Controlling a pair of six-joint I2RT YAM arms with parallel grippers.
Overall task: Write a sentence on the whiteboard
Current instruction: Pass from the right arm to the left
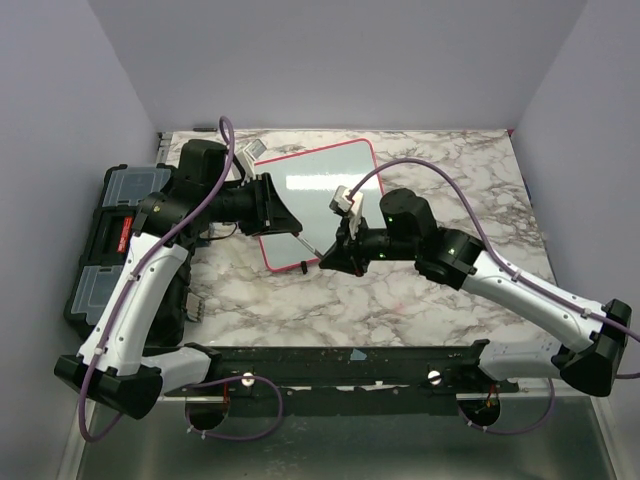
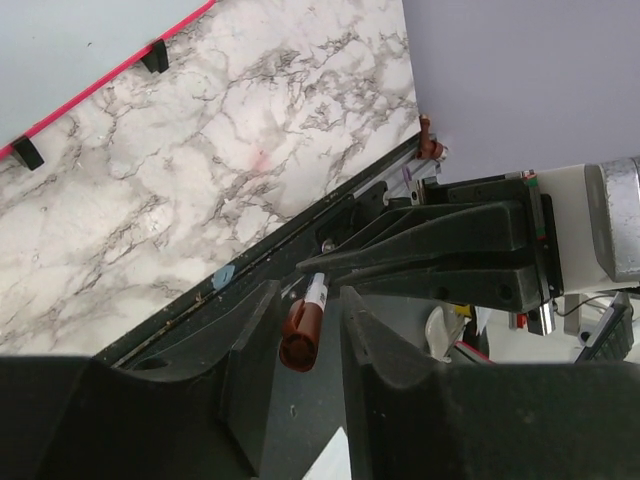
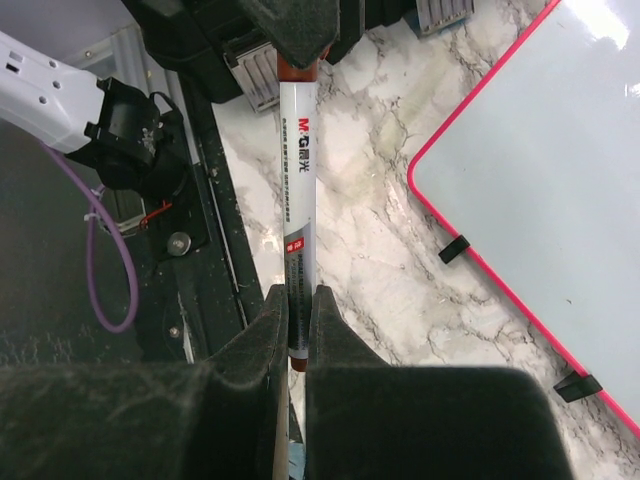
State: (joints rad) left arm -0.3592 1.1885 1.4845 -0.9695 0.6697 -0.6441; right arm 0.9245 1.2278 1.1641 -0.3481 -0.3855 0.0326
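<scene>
The right pincer (image 3: 298, 302) was shut tight on the white body of a pen (image 3: 298, 170). The pen ran straight from that pincer across to the left pincer (image 2: 308, 296). Its red-brown cap (image 2: 300, 335) sat between the two left fingers. The fingers stood close on each side of the cap, but I could not tell if they pinched it.

So the pen's long line went from one pincer to the other, with the cap end pointing at the left arm. The writing tip was hidden under the cap. I think the cap had to come off next, and the pull would need to go straight along the pen, away from the right pincer.

The whiteboard (image 1: 310, 190) lay flat and face up on the marble surface (image 1: 440, 180), out past both pincers and turned a little. From above, the pen hung over the board's near edge. The right arm held the pen, so it looked like the one to write. It had a fair way to go down. The board's sides looked about the same from above, so I could not tell which way was long. Nothing was written on the part I could see.
</scene>
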